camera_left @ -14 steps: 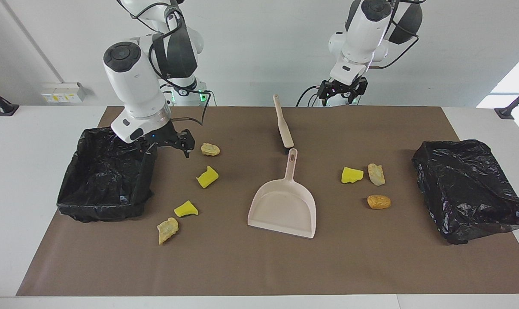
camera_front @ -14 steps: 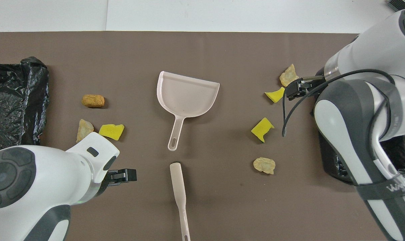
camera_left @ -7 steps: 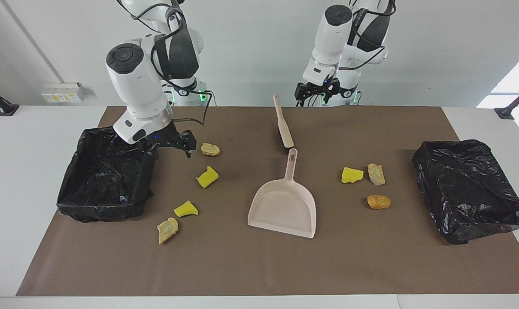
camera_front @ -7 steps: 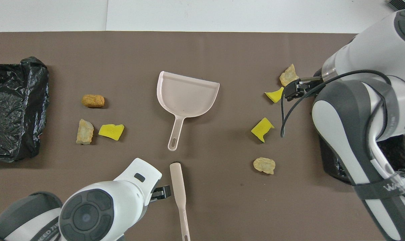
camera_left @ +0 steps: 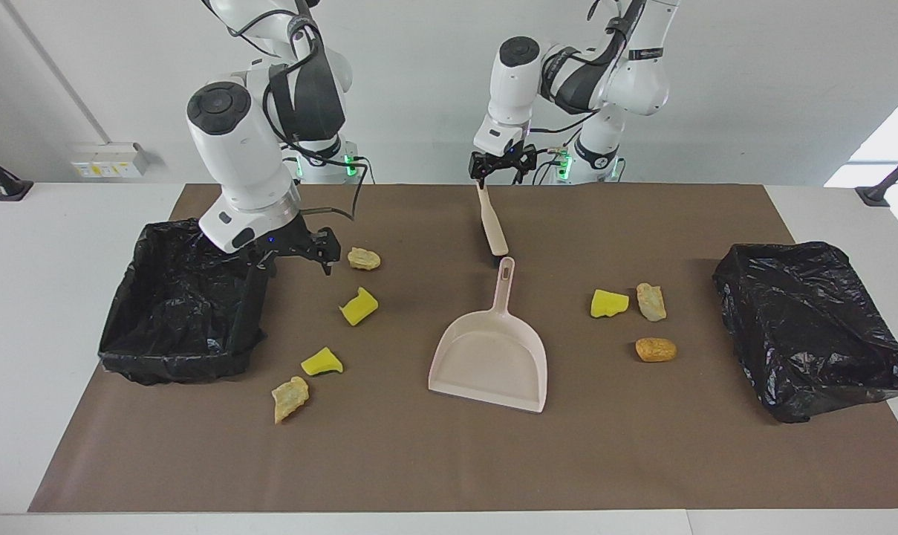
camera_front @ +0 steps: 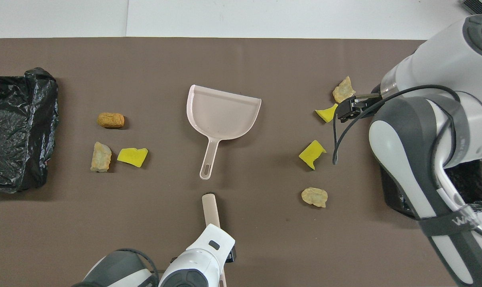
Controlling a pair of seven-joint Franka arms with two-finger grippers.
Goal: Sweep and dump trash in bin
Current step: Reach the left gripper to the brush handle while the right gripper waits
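Observation:
Several pieces of trash lie on the brown mat: yellow sponge chunks [camera_left: 359, 306] [camera_left: 609, 303] and tan lumps [camera_left: 363, 258] [camera_left: 655, 349]. A pale pink dustpan [camera_left: 491, 357] rests mid-mat, and a pink brush [camera_left: 491, 223] lies just nearer to the robots than its handle. My left gripper [camera_left: 502, 172] hangs open over the brush's handle end and holds nothing. Open and empty too, my right gripper [camera_left: 300, 256] hovers beside the black-lined bin [camera_left: 122, 327] at the right arm's end, close to a tan lump. In the overhead view the left wrist hides that gripper.
A second black-bagged bin [camera_left: 812, 327] stands at the left arm's end of the mat. Bare white table [camera_left: 40, 245] borders the mat at both ends. The right arm's forearm covers part of its bin [camera_front: 468, 187] in the overhead view.
The left arm has swung from its own end of the table to the middle, over the brush's handle end. The right gripper has barely moved beside its bin.

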